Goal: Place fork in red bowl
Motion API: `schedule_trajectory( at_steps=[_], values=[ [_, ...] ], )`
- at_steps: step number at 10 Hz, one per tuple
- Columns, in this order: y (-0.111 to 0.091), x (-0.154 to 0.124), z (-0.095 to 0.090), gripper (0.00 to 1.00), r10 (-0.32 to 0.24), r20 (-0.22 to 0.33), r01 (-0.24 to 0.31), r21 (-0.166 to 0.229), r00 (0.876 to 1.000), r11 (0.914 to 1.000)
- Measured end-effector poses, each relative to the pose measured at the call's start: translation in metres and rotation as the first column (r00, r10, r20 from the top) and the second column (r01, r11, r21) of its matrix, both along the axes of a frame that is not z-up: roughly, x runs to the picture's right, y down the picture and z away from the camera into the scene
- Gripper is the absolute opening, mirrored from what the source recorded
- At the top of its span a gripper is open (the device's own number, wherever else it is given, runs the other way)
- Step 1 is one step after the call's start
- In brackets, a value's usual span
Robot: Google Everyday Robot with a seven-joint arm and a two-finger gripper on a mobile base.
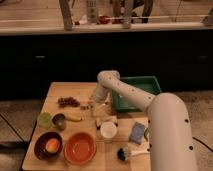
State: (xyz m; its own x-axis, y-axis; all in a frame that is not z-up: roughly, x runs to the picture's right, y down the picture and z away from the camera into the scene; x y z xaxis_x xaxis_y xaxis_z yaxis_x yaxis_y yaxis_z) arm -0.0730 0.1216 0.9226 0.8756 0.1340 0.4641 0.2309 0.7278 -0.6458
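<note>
The red bowl [80, 148] stands near the table's front edge, wide, orange-red and empty. My gripper [96, 102] hangs from the white arm over the middle of the table, behind the bowl and just left of the green tray [137, 94]. A small pale bit [88, 106] lies on the wood at the gripper's left side. I cannot tell whether it is the fork. No fork shows clearly anywhere else.
A dark bowl [48, 146] holding something orange sits left of the red bowl. A white cup [108, 131], a blue packet [137, 132] and a black-headed brush [129, 152] lie to its right. Grapes [67, 101], a banana [74, 118] and a green fruit [45, 119] are at the left.
</note>
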Motion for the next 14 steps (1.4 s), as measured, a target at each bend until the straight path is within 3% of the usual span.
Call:
schedule_trajectory(
  at_steps=[1,3,8,10,14],
  values=[
    [0.0009,-0.0001,0.0036,0.8,0.004,-0.001,-0.004,-0.002,1.0,1.0],
    [0.0019,-0.0002,0.0105,0.68,0.011,-0.002,-0.011,-0.006,1.0,0.9999],
    [-0.0006,-0.0021,0.0113,0.16,0.012,0.004,-0.012,-0.011,1.0,0.9999],
    [-0.0002,-0.0008,0.0105,0.02,0.007,0.003,-0.007,-0.014,1.0,0.9999],
    [0.001,0.0001,0.0123,0.0,0.016,0.01,-0.015,-0.021,1.0,0.9997]
  ],
)
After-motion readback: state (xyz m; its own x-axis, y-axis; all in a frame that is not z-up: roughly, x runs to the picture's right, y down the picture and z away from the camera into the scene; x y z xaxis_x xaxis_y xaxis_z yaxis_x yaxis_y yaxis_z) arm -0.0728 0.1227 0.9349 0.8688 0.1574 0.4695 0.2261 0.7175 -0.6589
